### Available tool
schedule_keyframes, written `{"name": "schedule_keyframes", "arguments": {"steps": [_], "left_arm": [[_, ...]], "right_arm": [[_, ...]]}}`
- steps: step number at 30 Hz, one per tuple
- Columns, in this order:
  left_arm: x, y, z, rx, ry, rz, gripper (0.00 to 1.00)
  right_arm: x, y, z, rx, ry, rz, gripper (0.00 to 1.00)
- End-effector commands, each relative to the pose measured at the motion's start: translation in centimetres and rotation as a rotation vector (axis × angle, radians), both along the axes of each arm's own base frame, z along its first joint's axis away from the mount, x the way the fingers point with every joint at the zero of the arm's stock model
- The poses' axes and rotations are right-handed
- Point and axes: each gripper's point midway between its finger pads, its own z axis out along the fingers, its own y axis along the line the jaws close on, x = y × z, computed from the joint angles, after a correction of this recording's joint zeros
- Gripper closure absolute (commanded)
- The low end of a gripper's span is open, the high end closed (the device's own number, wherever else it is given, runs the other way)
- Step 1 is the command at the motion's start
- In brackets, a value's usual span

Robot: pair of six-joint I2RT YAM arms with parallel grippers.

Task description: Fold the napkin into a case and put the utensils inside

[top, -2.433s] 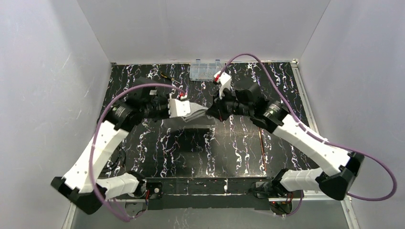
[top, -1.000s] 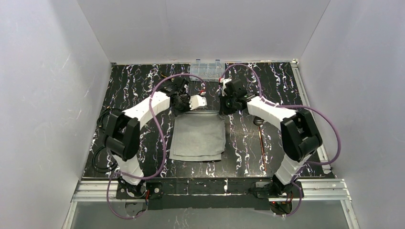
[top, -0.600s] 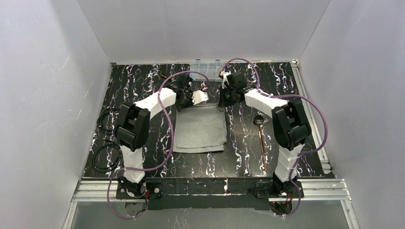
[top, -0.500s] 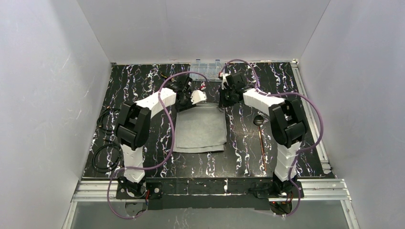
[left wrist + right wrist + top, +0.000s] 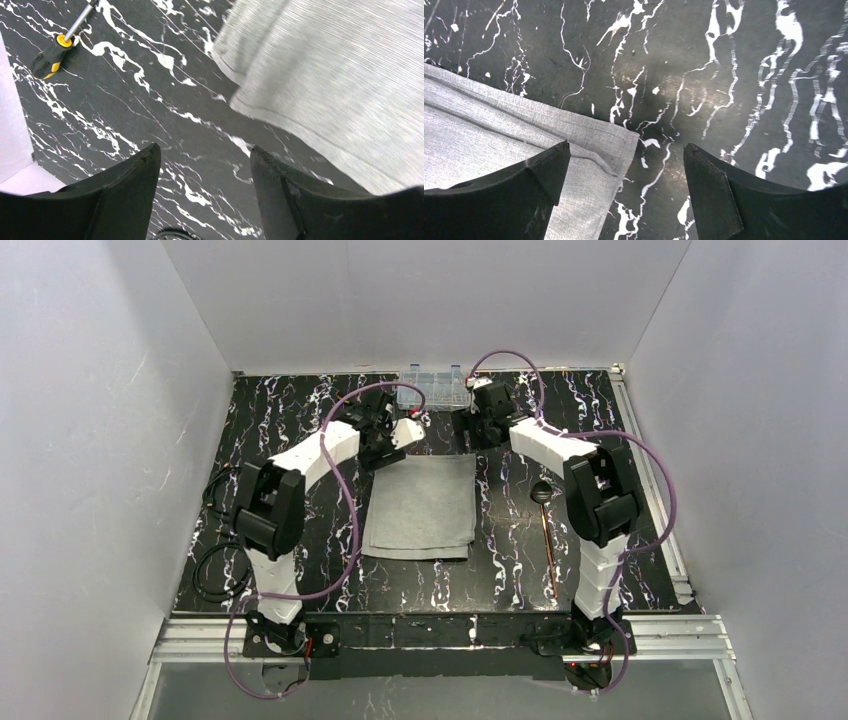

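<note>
Napkin (image 5: 420, 505) now lies flat as a folded rectangle in the middle of the surface (image 5: 300, 420). A moment ago my two hands were pinching its far corners. From above, the left hand (image 5: 405, 432) and right hand (image 5: 472, 426) have both drawn back toward the far edge, and the utensils (image 5: 545, 525) lie untouched near the cloth's right side, apart from it. Through the left wrist, the fingers stand parted over bare surface, the cloth's far left corner just beside them and a screwdriver (image 5: 52, 50) beyond. Through the right wrist, the fingers stand wide with nothing held, and the layered far right corner lies loose between them. I judge this fold set down, with more folding needed before the case exists.
</note>
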Motion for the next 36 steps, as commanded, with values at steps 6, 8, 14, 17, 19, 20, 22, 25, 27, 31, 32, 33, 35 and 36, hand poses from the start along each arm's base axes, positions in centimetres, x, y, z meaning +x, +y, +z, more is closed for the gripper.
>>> {"name": "schedule_keyframes", "arguments": {"steps": [6,8,14,17,19,20,22,25,27,31,32,33,35,36], "left_arm": [[-15.3,-1.8,5.6,-0.32,0.211,-0.315,0.38],[-18.6,-1.8,5.5,-0.349,0.202,-0.434,0.4],[-23.9,-1.2,1.8,-0.271,0.177,-0.648,0.45],[-25.0,-2.1,0.4,-0.266,0.232,-0.667,0.48],[-25.1,-2.8,-0.3,-0.267,0.236,-0.683,0.49],[-25.1,-3.1,-0.6,-0.269,0.228,-0.692,0.5],[-24.8,-3.8,-1.2,-0.269,0.194,-0.713,0.51],[-23.9,-4.8,-2.2,-0.271,0.11,-0.745,0.52],[-23.7,-4.9,-3.0,-0.249,0.101,-0.761,0.53],[-23.7,-4.3,-4.7,-0.196,0.147,-0.763,0.56],[-23.6,-4.2,-4.9,-0.188,0.148,-0.756,0.56],[-23.3,-4.2,-5.1,-0.182,0.14,-0.75,0.56],[-22.9,-4.1,-5.4,-0.173,0.12,-0.738,0.58],[-22.6,-4.1,-5.6,-0.167,0.111,-0.731,0.59]], "right_arm": [[-6.4,0.9,9.7,0.054,-0.195,0.04,0.08],[-9.8,1.2,8.9,0.052,-0.133,0.039,0.09],[-19.9,0.7,4.9,0.102,0.065,-0.026,0.12],[-23.4,0.5,2.8,0.166,0.127,-0.021,0.19],[-24.5,0.4,1.9,0.196,0.15,-0.019,0.22],[-24.8,0.4,1.6,0.205,0.157,-0.019,0.23],[-24.9,0.8,1.4,0.229,0.16,-0.004,0.24],[-24.5,1.4,1.0,0.24,0.146,0.015,0.26],[-24.2,2.1,0.8,0.235,0.145,0.043,0.27],[-23.9,3.3,0.3,0.233,0.156,0.1,0.31],[-23.9,3.4,-0.1,0.226,0.164,0.106,0.31],[-24.0,3.3,-0.5,0.216,0.175,0.109,0.31],[-24.1,3.2,-1.3,0.195,0.193,0.106,0.33],[-24.0,3.3,-1.5,0.195,0.197,0.105,0.35]]}}
